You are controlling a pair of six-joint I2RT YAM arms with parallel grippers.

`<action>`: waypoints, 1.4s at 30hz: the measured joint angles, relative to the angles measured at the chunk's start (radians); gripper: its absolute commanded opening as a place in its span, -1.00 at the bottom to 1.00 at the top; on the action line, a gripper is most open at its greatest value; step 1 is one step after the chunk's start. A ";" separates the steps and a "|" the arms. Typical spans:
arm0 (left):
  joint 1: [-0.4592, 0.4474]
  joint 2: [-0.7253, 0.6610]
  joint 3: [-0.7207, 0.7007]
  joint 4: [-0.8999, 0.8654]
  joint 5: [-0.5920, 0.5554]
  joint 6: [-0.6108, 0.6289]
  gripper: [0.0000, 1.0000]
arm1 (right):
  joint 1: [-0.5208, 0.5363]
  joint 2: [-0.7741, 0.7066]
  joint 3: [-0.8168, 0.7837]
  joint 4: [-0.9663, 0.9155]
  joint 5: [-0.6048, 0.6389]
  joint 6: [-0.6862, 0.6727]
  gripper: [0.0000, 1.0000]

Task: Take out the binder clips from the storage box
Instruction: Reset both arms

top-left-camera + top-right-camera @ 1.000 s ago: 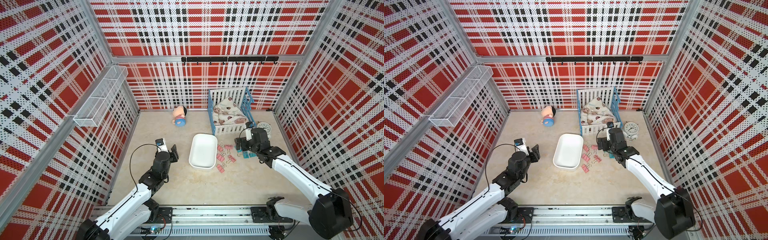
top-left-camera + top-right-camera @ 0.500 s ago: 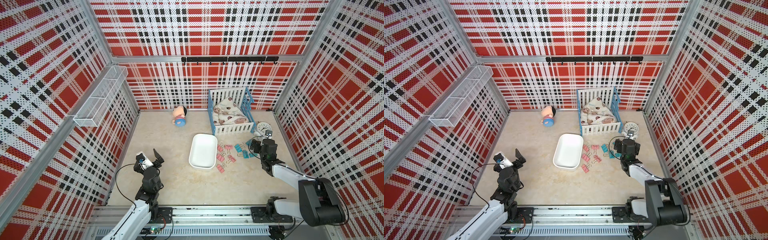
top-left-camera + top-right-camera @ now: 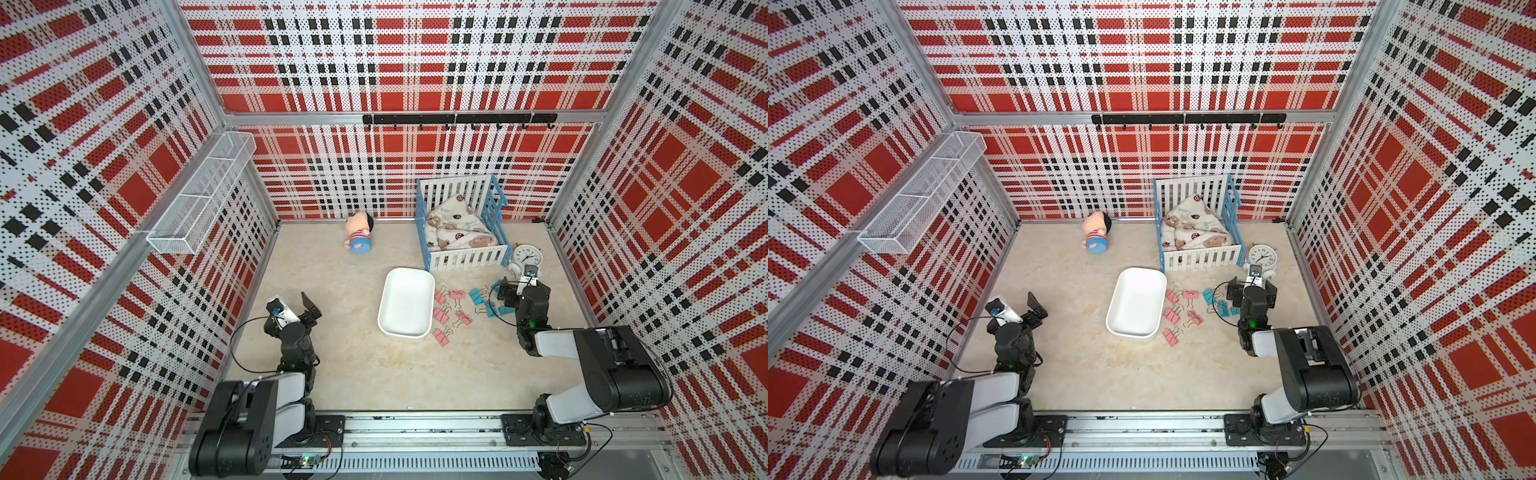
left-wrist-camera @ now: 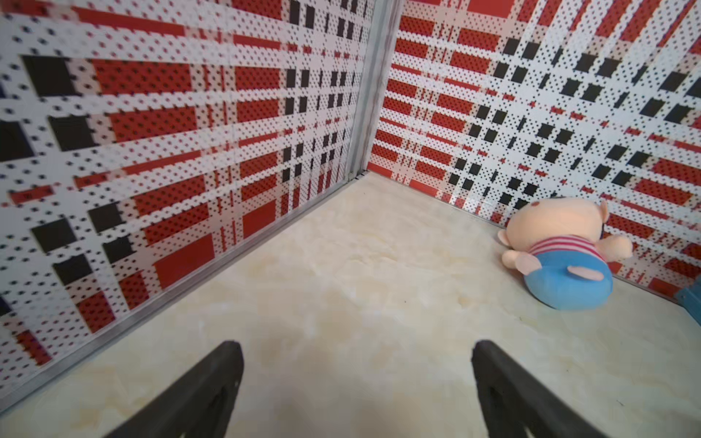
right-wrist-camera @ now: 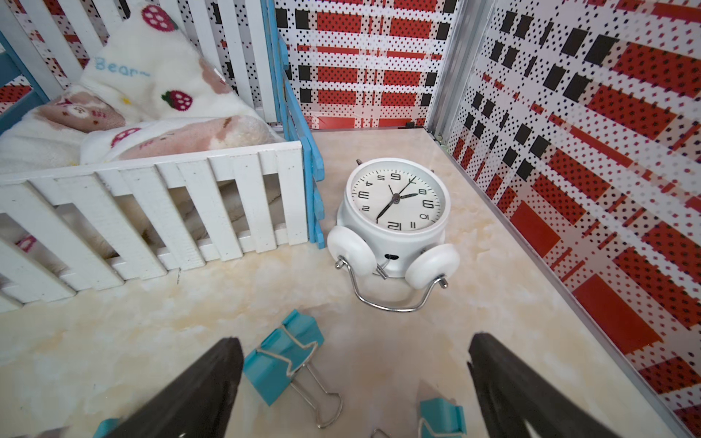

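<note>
The storage box (image 3: 405, 305) is sitting empty at the centre of the floor (image 3: 365, 374). The binder clips (image 3: 440, 314) are lying along its right rim, pink nearest, teal beyond. The right gripper (image 5: 354, 341) is hanging spread wide over the teal ones, gripping nothing, with clock (image 5: 396, 201) and crib (image 5: 151, 212) crowding ahead. The left gripper (image 4: 354, 347) is standing spread, empty, near the left wall (image 4: 151, 151), facing open floor.

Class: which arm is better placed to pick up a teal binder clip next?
Right. The right gripper is open right by the teal binder clips; the left gripper is across the storage box from them.
</note>
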 measured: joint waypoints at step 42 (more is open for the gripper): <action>-0.106 0.318 0.125 0.333 -0.028 0.183 0.98 | -0.034 0.031 -0.055 0.186 -0.118 -0.020 1.00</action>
